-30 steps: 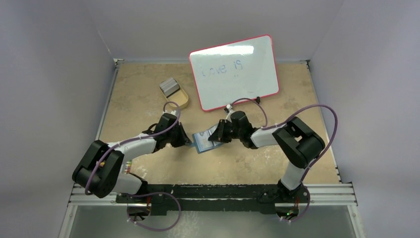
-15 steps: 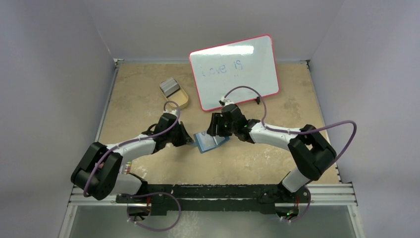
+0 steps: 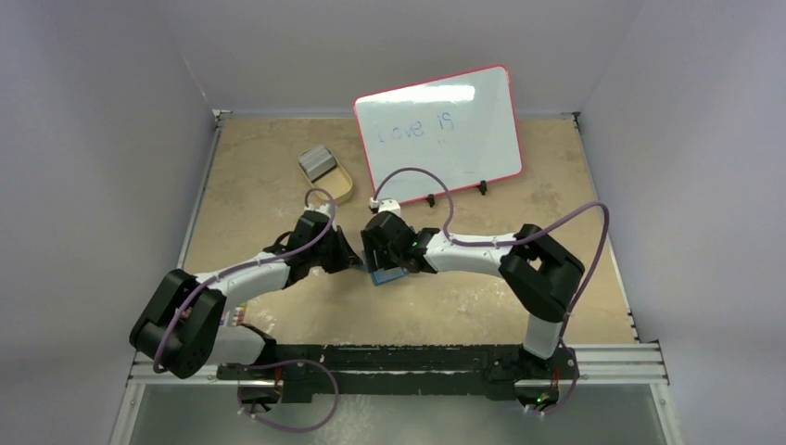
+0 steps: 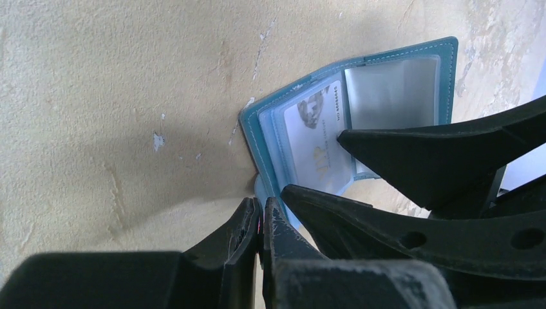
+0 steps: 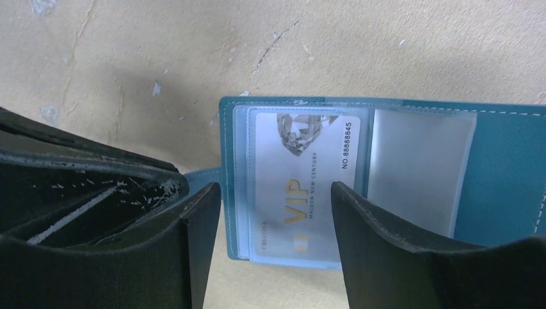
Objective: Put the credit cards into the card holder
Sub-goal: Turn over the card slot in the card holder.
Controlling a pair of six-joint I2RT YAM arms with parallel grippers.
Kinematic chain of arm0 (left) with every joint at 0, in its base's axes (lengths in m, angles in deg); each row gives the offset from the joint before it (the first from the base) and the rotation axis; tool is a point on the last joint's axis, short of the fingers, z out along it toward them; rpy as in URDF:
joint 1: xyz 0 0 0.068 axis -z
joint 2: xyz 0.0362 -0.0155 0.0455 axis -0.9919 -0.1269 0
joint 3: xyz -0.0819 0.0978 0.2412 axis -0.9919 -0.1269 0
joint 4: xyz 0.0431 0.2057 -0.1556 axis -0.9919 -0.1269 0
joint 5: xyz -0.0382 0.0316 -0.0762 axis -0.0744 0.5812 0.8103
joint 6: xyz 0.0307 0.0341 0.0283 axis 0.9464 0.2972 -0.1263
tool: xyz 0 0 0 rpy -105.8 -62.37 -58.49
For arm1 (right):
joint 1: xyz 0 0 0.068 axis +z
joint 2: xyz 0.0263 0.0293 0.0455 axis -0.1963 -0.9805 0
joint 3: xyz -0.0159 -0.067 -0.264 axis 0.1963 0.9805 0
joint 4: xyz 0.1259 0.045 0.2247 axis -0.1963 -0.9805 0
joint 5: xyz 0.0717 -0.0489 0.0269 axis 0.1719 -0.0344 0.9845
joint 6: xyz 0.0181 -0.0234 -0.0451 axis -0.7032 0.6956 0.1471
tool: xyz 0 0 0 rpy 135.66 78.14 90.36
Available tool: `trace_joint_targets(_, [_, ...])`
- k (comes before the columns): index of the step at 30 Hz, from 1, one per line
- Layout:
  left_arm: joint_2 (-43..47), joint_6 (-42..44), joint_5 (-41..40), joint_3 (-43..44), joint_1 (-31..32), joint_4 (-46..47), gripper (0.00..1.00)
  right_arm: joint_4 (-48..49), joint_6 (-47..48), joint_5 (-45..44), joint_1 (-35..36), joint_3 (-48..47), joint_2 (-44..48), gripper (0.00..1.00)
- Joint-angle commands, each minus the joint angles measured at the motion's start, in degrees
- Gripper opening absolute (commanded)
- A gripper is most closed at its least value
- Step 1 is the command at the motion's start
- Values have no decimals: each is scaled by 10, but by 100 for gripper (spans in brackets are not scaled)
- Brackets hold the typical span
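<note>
Now, credit card point(image 5: 302, 187) inside card holder point(image 5: 508, 167).

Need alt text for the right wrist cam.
An open teal-blue folding card holder lies on a tan tabletop, a pale VIP-printed card in one clear sleeve, the neighbouring sleeve apparently empty. The right gripper, open, straddles the card; the left gripper pinches the holder's tab.

Open card holder point(image 3: 387, 276) at table point(image 3: 259, 185) centre, VIP card point(image 5: 302, 187) in sleeve; credit cards point(image 3: 318, 162) on tray point(image 3: 341, 190) behind-left; whiteboard point(image 3: 437, 134) behind.
</note>
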Motion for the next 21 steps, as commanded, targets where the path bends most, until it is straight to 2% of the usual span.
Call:
trace_joint_targets(1, [17,0,0,-5,3,19,0,-40,10,-74,14,-31,-16,66])
trace_joint_targets(12, [26,5,-6,-4,3,9,0,-88,-1,-150,36,-58,-46,59])
trace_joint_targets(17, [27,7,-9,-3,3,5,0,-91,-8,-156,38,-57,-39,49])
trace_joint_targets(21, [28,9,-10,-4,3,2,0,-91,-11,-156,38,-54,-27,47])
